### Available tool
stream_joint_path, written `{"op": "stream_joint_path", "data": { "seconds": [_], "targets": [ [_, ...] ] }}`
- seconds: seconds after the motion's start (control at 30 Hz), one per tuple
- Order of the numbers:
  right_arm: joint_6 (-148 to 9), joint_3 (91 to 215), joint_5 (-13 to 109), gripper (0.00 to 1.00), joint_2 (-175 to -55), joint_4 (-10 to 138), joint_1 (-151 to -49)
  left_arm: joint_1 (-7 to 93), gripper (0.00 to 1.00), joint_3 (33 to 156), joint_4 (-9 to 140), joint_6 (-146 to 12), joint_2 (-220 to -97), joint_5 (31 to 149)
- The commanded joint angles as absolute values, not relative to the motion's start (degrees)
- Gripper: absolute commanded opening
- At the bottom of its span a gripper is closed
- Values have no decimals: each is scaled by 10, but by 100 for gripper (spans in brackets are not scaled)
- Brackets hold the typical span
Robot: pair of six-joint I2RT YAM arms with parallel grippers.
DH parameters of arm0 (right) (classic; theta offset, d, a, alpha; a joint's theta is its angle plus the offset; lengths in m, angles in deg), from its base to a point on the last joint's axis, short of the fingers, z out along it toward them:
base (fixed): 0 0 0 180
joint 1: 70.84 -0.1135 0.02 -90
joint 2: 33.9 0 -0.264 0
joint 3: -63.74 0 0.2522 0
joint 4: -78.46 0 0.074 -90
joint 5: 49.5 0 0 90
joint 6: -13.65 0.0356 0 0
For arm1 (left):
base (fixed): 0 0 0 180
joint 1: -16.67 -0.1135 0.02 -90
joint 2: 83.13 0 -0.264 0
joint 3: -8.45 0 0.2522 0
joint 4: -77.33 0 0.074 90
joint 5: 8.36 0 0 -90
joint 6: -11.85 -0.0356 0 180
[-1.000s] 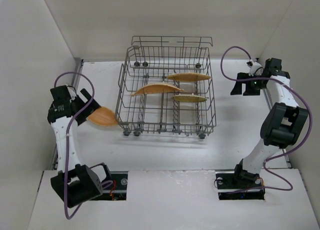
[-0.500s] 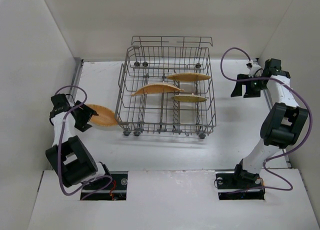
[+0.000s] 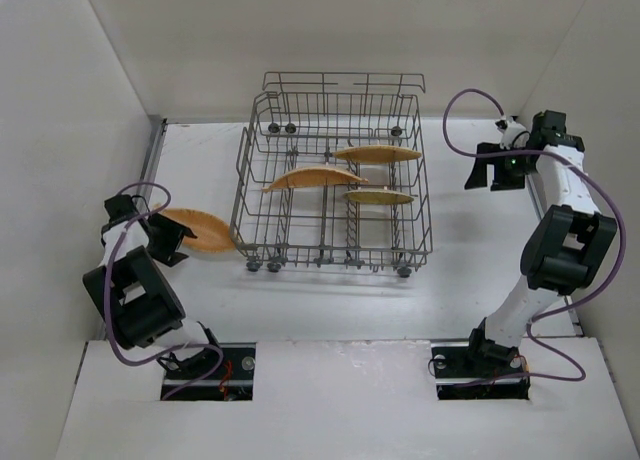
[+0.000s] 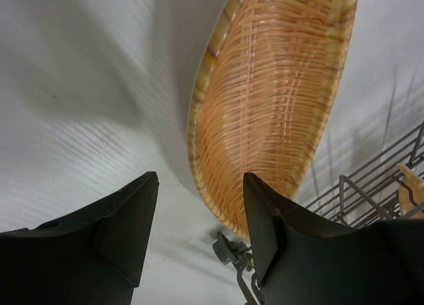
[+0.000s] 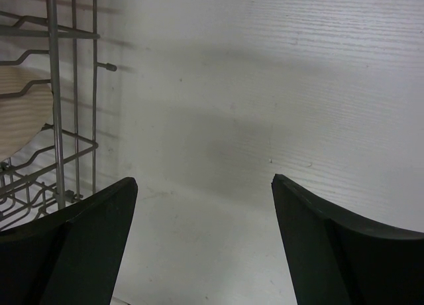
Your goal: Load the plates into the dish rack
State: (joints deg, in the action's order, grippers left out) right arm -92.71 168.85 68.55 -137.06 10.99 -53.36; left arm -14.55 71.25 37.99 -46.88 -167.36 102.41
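The dish rack [image 3: 335, 250] stands mid-table with three orange-tan plates on edge among its tines: one at the back [image 3: 378, 153], one in the middle [image 3: 305, 178], one to the right [image 3: 380, 197]. The fourth plate [image 3: 203, 230], woven, lies outside, against the rack's lower left side. My left gripper [image 3: 167, 240] is open at that plate's left edge. In the left wrist view the woven plate [image 4: 271, 106] lies just ahead of my open left gripper [image 4: 199, 192], beside the right finger [image 4: 265, 219], not held. My right gripper [image 3: 485, 170] is open and empty right of the rack.
A rack wheel [image 4: 225, 248] and wires [image 4: 371, 185] show beside the left fingers. The right wrist view shows the rack's side wires [image 5: 59, 119] at left and bare table under the right gripper [image 5: 205, 185]. White walls enclose the table.
My left arm has folded back toward the left and near side, and its gripper has come down at the woven plate, which stays by the rack's left side. The right gripper has barely moved.
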Motion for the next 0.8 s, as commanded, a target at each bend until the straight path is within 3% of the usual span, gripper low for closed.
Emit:
{"op": "stream_joint_path", "data": {
  "seconds": [0.0,0.43,0.63,0.77],
  "targets": [
    [-935,1723,679,88,-1381,96,-538,-147,49,712,404,-458,-1702,1037],
    [-932,1787,670,88,-1409,61,-544,-132,39,777,434,-448,-1805,1039],
    [-929,1786,670,88,-1409,63,-551,-109,12,812,434,-455,-1828,1037],
    [-926,1784,670,87,-1409,68,-552,-97,4,829,427,-468,-1808,1021]
  ]
}}
